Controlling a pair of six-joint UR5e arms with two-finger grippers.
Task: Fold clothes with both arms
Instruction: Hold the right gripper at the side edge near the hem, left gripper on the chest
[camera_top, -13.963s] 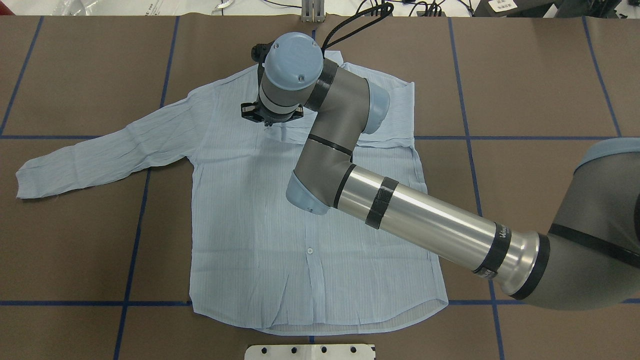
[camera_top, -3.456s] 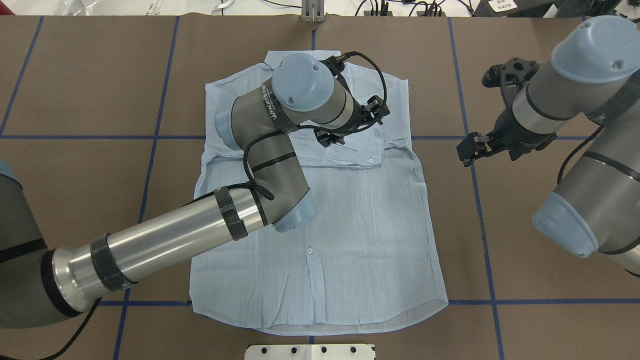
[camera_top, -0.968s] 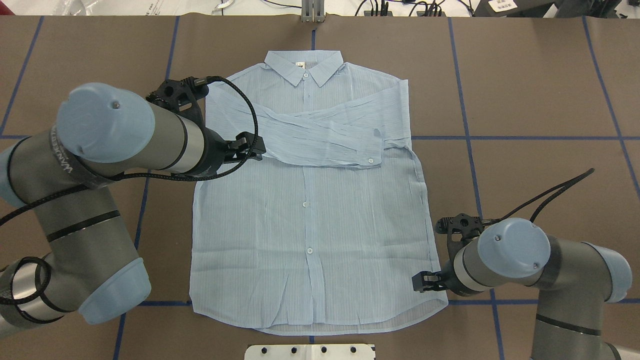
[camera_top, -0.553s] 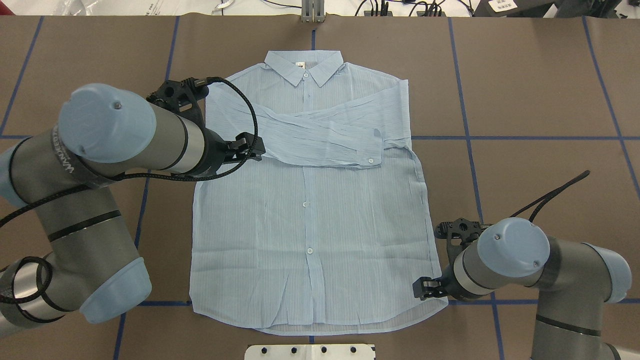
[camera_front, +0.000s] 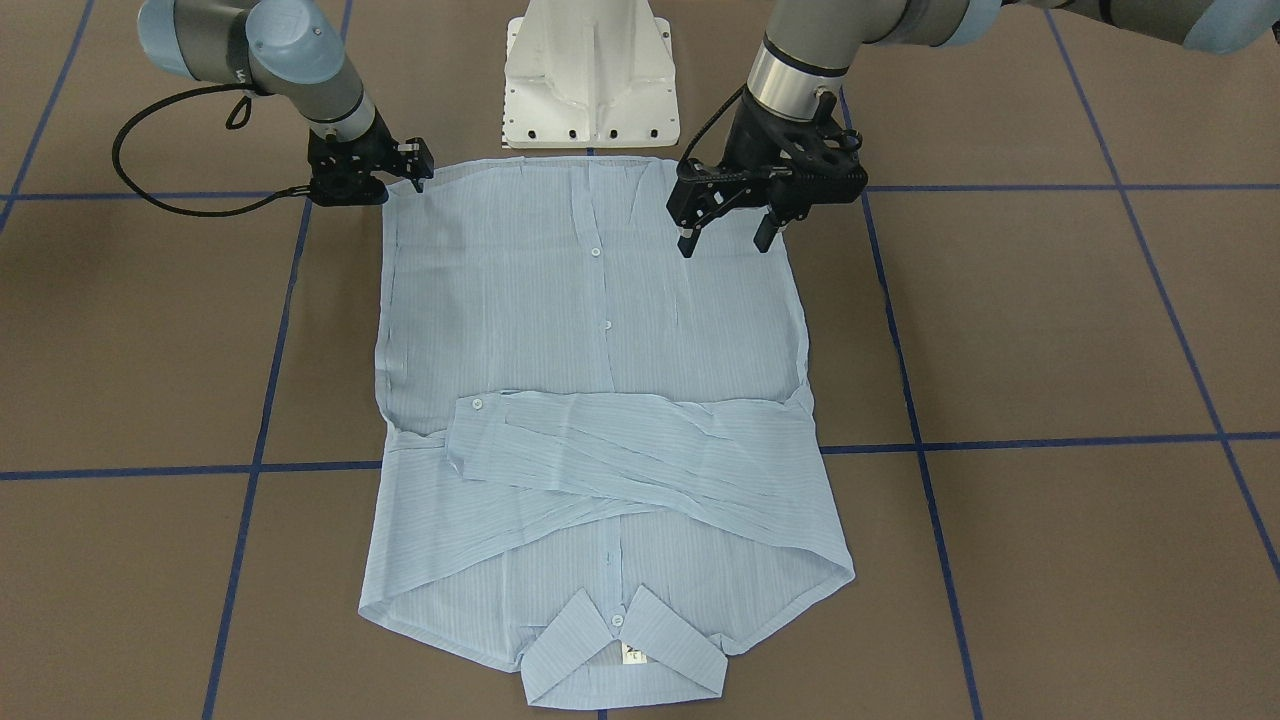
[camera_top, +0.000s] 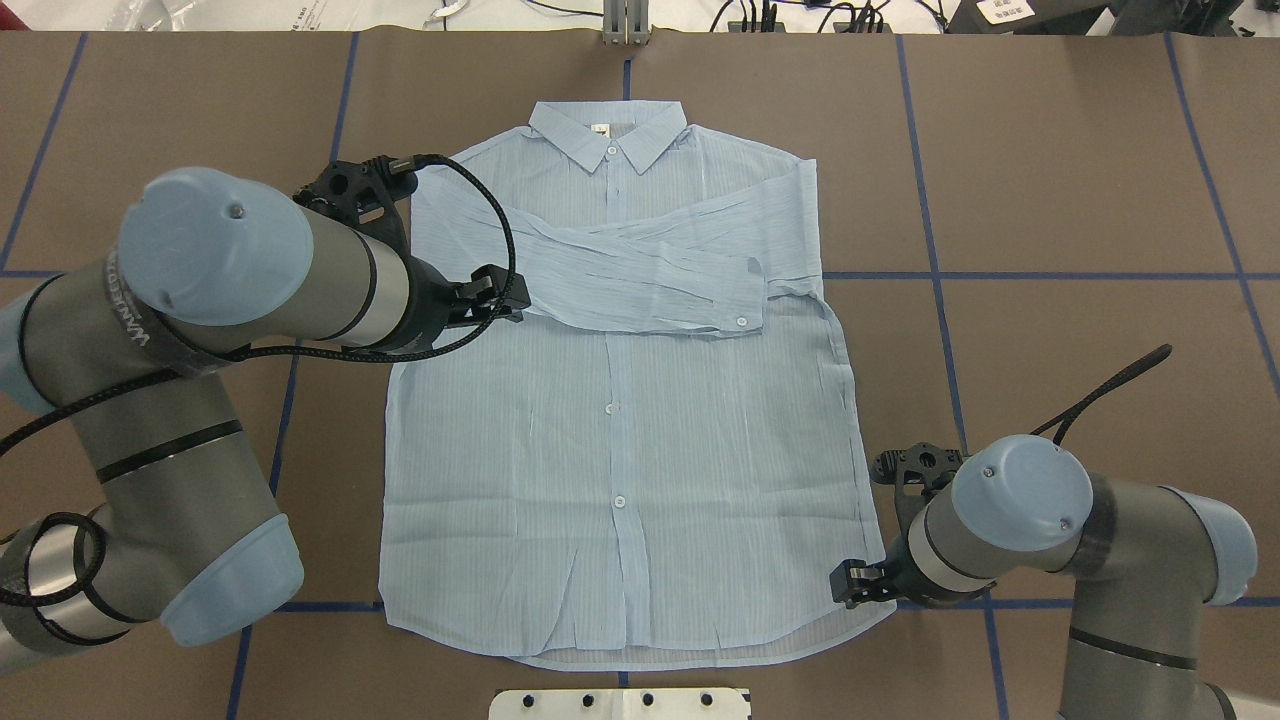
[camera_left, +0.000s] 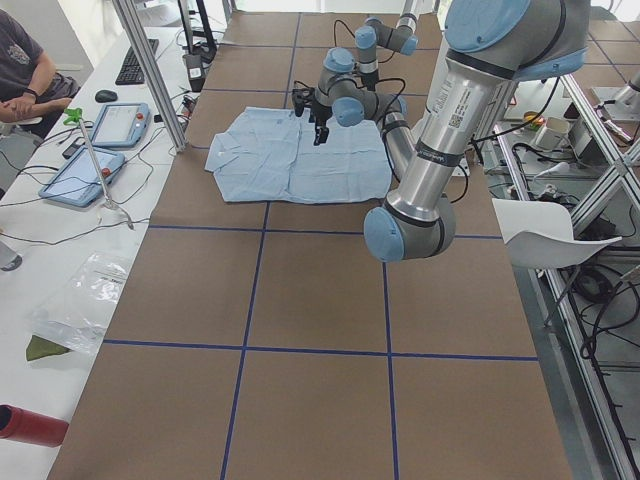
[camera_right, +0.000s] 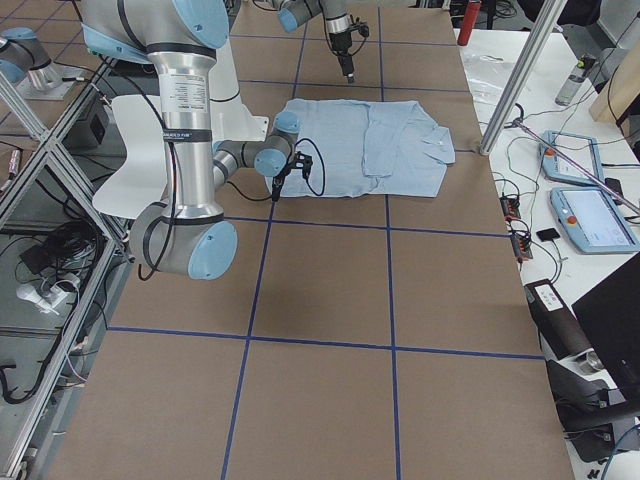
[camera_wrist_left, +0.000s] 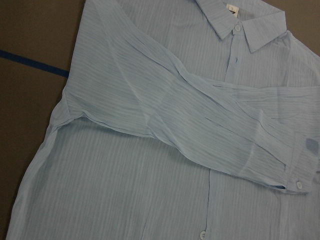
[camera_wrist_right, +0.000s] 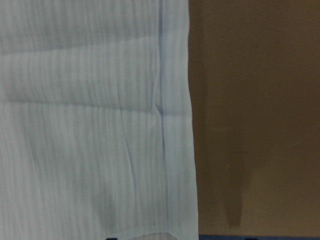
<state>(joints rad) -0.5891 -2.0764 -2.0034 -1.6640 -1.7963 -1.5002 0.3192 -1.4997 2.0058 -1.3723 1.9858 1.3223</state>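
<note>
Brown surface (camera_top: 1050, 150) with a blue tape grid (camera_top: 1000, 276); white pedestal base (camera_front: 590, 75) at the robot's edge.

Shirt (camera_top: 620, 450) lies flat and front up, centred on the surface. Its collar (camera_top: 610, 130) is on the far side from the robot and its hem (camera_top: 640, 655) is nearest the base. White neck label (camera_top: 600, 128) shows inside the collar. Both sleeves (camera_top: 650, 275) are folded in across the chest, one over the other. The top one's cuff button (camera_top: 741, 321) sits toward the robot's right. Front is closed, small white buttons down the centre line.

Left gripper (camera_front: 722, 240) hangs above the shirt's left half, pointing down. Its fingers (camera_front: 685, 243) are spread wide with nothing between them. Its wrist view looks down on the crossed sleeves and the collar.

Right gripper (camera_top: 845, 586) is low at the hem corner on the robot's right, at the shirt's edge. Its wrist view shows the side edge running down the frame with bare surface beside it. Cloth there is flat, not pinched. Fingers look parted, but only dark slivers show at the bottom of that view, so low confidence. Can't tell if they touch the cloth.
</note>
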